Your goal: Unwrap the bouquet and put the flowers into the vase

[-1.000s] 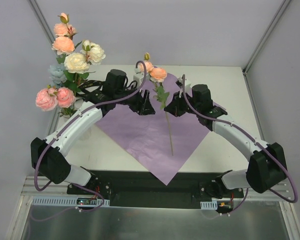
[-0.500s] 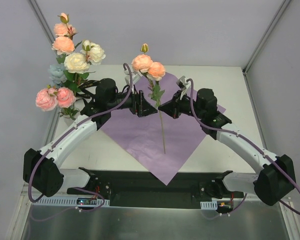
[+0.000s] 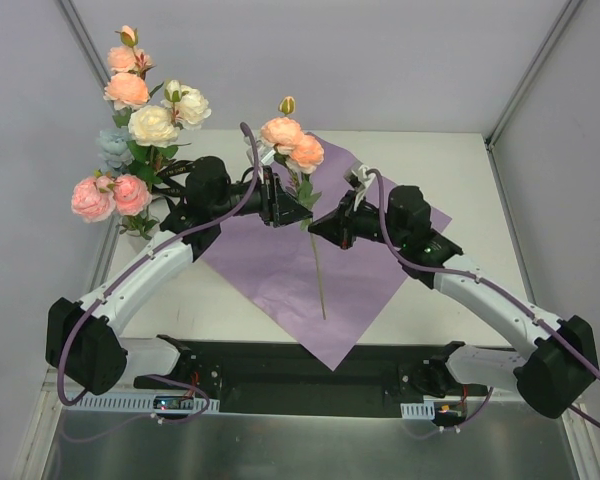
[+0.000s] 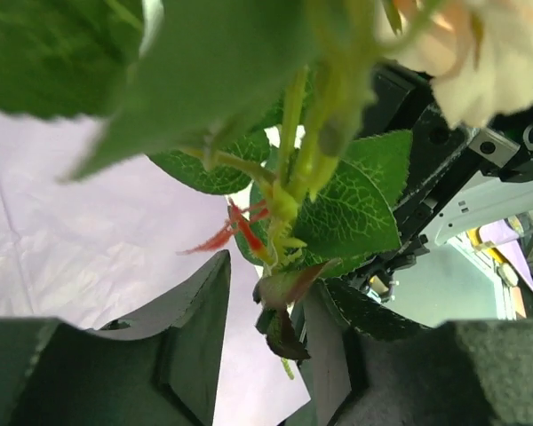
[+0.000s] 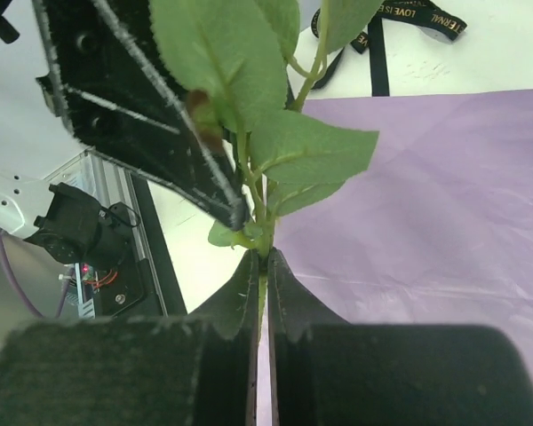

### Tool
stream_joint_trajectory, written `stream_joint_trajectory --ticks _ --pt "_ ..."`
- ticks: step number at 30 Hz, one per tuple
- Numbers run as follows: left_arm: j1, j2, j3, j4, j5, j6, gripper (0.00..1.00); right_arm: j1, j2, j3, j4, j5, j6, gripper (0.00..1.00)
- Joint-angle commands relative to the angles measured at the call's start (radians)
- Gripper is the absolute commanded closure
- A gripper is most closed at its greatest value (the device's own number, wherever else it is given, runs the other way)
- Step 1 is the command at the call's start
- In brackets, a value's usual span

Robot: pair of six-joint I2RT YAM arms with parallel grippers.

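Note:
A peach rose stem [image 3: 292, 142] stands nearly upright over the purple paper [image 3: 270, 275], its lower stem end hanging free. My right gripper [image 3: 315, 228] is shut on the green stem [image 5: 258, 213] just below a cluster of leaves. My left gripper [image 3: 296, 210] is at the same stem from the left. Its jaws stand apart, with the stem's leaves [image 4: 355, 213] and a small dark leaf between them, close to the right finger [image 4: 330, 351]. Several flowers [image 3: 140, 120] stand upright at the far left. The vase under them is hidden by leaves and my left arm.
The purple paper sheet lies flat across the table's middle. A black printed ribbon [image 5: 377, 40] lies on the white table beyond the paper's left edge. Grey walls close in the back and both sides. The left gripper's black finger [image 5: 133, 98] fills the right wrist view's upper left.
The right gripper has raised the peach rose stem and carried it slightly left, more upright. The left gripper has come in at the leaves and its jaws have narrowed.

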Motion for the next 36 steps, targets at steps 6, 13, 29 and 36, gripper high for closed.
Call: stream_joint_trajectory --ticks 6,13,29,36 --pt "0.010 0.021 0.011 0.066 0.088 -0.004 0.88 0.035 -0.050 0.041 -0.024 -0.023 -0.060 0.99" --pt "-0.028 -0.024 0.049 -0.099 0.010 0.222 1.00 0.032 -0.104 0.047 -0.189 0.356 -0.100 0.51" --pt "-0.308 -0.598 0.116 -0.446 -0.765 0.699 1.00 -0.089 -0.369 -0.096 -0.323 0.649 -0.100 0.31" --pt "-0.306 -0.750 0.417 -0.670 -1.221 0.663 1.00 -0.098 -0.363 -0.114 -0.302 0.643 -0.100 0.31"
